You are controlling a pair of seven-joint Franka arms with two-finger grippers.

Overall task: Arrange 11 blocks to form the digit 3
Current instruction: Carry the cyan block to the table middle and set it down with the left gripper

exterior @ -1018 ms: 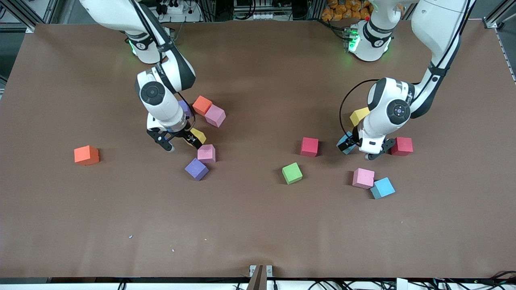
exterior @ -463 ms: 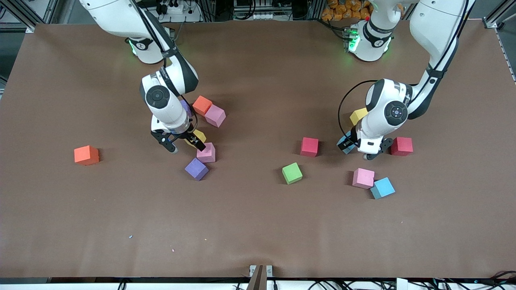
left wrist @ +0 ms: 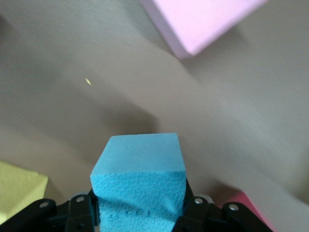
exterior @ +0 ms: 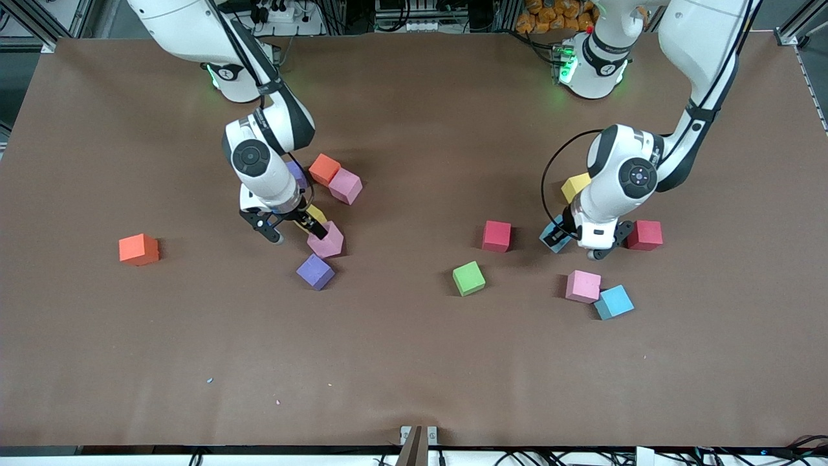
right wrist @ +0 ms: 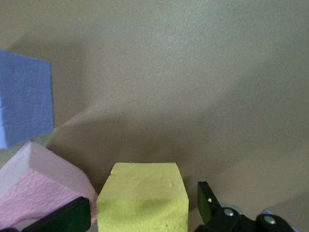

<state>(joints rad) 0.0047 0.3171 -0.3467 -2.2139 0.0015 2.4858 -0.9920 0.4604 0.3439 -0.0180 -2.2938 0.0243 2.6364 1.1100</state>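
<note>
Blocks lie scattered on the brown table (exterior: 414, 362); the digit 3 is out of view. My left gripper (exterior: 574, 246) is a little above the table, shut on a light blue block (exterior: 553, 232), and the foam (left wrist: 139, 169) dents between the pads. My right gripper (exterior: 296, 233) stands open around a yellow block (exterior: 315, 212), with gaps at both sides of the block (right wrist: 142, 193). One right finger (exterior: 317, 230) presses against a pink block (exterior: 326, 241), which sits turned.
By the left gripper lie a yellow (exterior: 576, 186), a red (exterior: 645, 235), a pink (exterior: 583, 286) and a light blue block (exterior: 613, 301). Red (exterior: 497, 235) and green (exterior: 468, 278) sit mid-table. Purple (exterior: 315, 270), orange (exterior: 324, 169), pink (exterior: 345, 186) and a lone orange block (exterior: 138, 249) lie toward the right arm's end.
The left gripper has shut on the light blue block. The right gripper shifted a little, and its finger pushed the pink block, which turned.
</note>
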